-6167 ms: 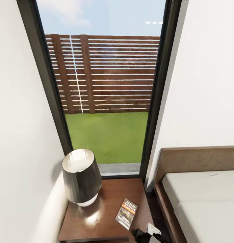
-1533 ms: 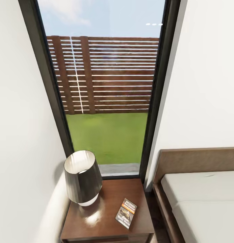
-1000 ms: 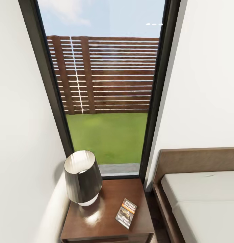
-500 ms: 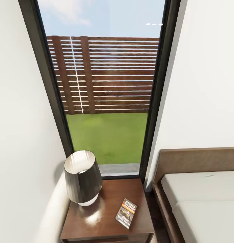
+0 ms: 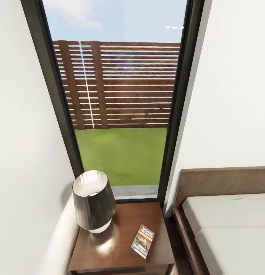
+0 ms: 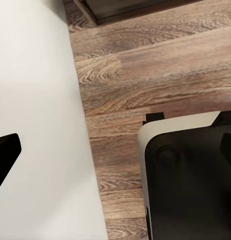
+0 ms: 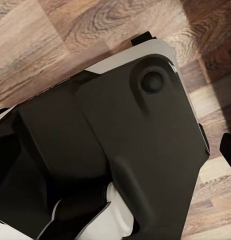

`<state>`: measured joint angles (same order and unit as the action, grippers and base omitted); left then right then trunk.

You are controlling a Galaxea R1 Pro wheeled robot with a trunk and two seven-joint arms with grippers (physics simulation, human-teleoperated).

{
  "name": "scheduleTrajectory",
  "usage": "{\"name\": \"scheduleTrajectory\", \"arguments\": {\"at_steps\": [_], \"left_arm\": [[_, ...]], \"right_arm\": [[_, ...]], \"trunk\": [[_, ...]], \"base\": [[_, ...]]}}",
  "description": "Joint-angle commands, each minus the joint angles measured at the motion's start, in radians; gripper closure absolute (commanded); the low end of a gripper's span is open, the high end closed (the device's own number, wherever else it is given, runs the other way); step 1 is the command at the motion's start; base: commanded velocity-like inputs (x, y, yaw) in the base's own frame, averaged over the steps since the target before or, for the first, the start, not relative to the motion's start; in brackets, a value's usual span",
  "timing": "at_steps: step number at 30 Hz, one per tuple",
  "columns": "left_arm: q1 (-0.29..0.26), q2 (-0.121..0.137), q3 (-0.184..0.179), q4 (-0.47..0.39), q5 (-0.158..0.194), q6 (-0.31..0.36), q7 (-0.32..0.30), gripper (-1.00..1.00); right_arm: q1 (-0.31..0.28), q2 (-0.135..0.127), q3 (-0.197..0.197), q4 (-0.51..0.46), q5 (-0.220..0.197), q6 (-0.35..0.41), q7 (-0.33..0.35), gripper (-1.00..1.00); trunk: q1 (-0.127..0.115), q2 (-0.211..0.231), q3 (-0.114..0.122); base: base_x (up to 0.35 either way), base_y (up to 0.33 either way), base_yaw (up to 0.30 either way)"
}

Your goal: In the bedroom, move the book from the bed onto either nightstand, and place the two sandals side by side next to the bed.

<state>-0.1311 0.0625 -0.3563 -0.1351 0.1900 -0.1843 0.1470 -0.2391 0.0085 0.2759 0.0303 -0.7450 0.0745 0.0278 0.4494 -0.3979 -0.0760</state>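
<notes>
White walls (image 5: pixel 231 95) flank a tall black-framed window (image 5: pixel 121 114) onto fence (image 5: pixel 117 84) and grass (image 5: pixel 124 152); a dark lamp (image 5: pixel 93 200) stands below.

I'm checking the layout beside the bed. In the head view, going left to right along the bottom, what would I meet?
Lamp → book, both on the nightstand → bed.

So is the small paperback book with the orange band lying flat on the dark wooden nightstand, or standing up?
Lying flat: the paperback book rests cover-up on the glossy nightstand top, beside the dark-shaded lamp.
</notes>
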Motion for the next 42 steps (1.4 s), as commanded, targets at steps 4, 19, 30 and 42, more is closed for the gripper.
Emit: {"name": "scheduleTrajectory", "arguments": {"at_steps": [4,19,30,42], "left_arm": [[-0.001,0.000,-0.009,0.000,0.009,-0.003,0.003,-1.00],[0.000,0.000,-0.009,0.000,0.009,-0.003,0.002,-1.00],[0.000,0.000,-0.009,0.000,0.009,-0.003,0.002,-1.00],[0.000,0.000,-0.009,0.000,0.009,-0.003,0.002,-1.00]], "right_arm": [[-0.002,0.000,0.008,0.004,-0.009,0.001,0.003,-1.00],[-0.002,0.001,0.008,0.006,-0.010,0.001,0.003,-1.00],[-0.002,0.000,0.008,0.007,-0.010,0.001,0.003,-1.00],[-0.002,0.000,0.008,0.007,-0.010,0.001,0.003,-1.00]], "trunk": [[0.001,-0.002,-0.002],[0.001,-0.002,-0.002],[0.001,-0.002,-0.002],[0.001,-0.002,-0.002]], "base": [[0.000,0.000,0.000],[0.000,0.000,0.000],[0.000,0.000,0.000],[0.000,0.000,0.000]]}}
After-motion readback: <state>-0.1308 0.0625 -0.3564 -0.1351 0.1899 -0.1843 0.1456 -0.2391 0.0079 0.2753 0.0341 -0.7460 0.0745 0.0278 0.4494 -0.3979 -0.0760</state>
